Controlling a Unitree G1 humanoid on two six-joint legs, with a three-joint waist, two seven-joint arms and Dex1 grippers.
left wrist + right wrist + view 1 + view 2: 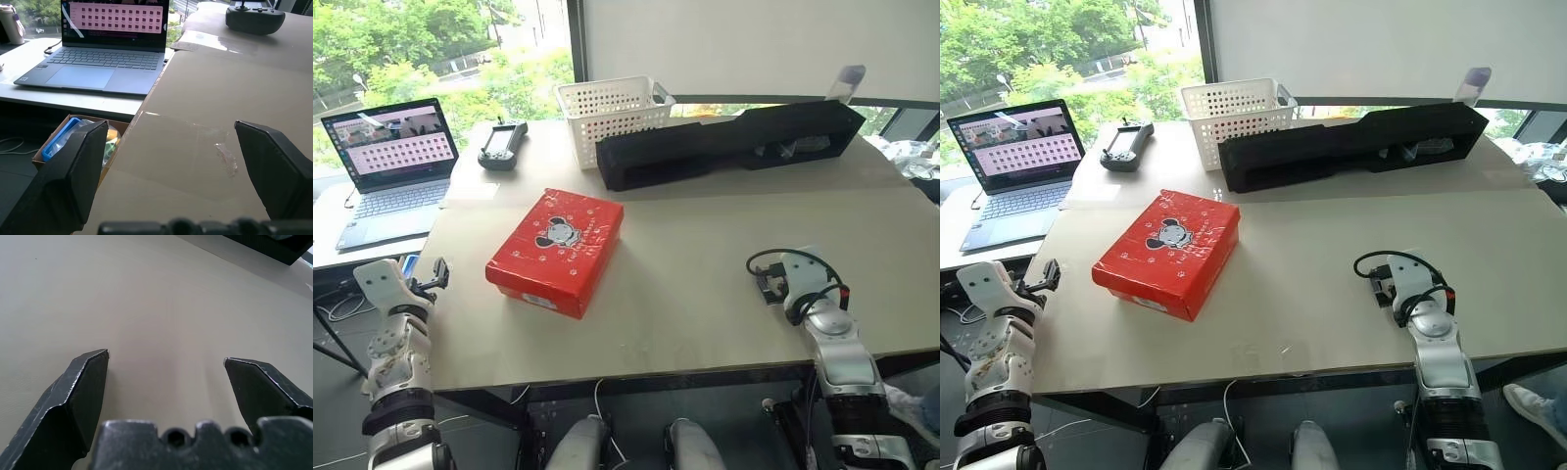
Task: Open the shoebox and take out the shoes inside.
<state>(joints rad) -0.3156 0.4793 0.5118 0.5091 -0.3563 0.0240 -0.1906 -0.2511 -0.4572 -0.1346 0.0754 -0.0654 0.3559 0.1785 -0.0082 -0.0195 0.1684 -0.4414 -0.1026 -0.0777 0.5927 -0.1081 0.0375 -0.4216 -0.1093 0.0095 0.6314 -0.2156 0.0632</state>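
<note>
Hiding whatever it holds, the shoebox (556,251) lies shut on the table (705,264), its printed lid flat and turned at an angle to the table's front edge. Behind the shoebox stands a white basket (610,119), its inside hard to make out, and beside that a long black tray (729,142) with something small and unclear in its far end. A laptop (393,166) and a controller (501,143) sit off the shoebox's left. The left gripper (171,142) hangs at the table's left edge, fingers wide apart, empty. The right gripper (166,364), well right of the shoebox, is likewise spread and empty over bare tabletop.
</note>
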